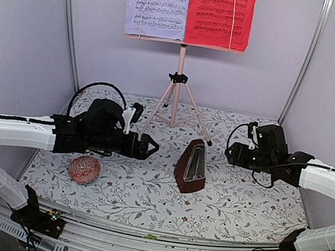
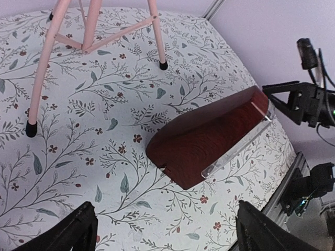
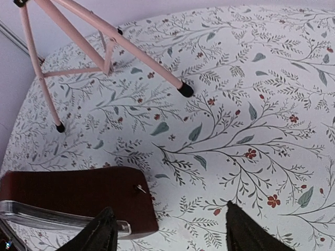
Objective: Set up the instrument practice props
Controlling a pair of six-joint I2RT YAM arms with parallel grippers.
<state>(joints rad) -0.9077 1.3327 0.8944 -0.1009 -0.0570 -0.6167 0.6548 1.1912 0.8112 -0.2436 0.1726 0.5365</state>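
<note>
Two-arm cell, viewed from above and from each wrist. The floral tabletop (image 1: 237, 206) carries the pink tripod music stand (image 1: 174, 101) upright at the back. The lavender page (image 1: 156, 3) and the red page (image 1: 220, 13) rest side by side on its desk. The pyramid metronome (image 1: 191, 166) stands upright in front of the tripod legs, near the middle of the cloth.

Step in hand, as judged: the props appear to be in their places, so what is left is to move in and grasp the metronome with both grippers. To do it well, each arm should move in along its own line and stay clear of the splayed tripod feet. Jaws should close on the body, and nothing should sweep sideways past the metronome. It is tall on a small base, so it probably tips at a light knock.

The left gripper (image 1: 150, 146) is spread wide and empty. It points at the metronome from the left, near but apart, and in its wrist view the dark body lies ahead between the lines of its fingers (image 2: 73, 232). The right gripper (image 1: 230, 153) is parted and holds nothing. It hangs just beside the metronome's right flank, with the body off to one side of its fingers (image 3: 99, 232). A small reddish patterned ball (image 1: 84, 168) lies below the left arm, well apart from the metronome.
</note>
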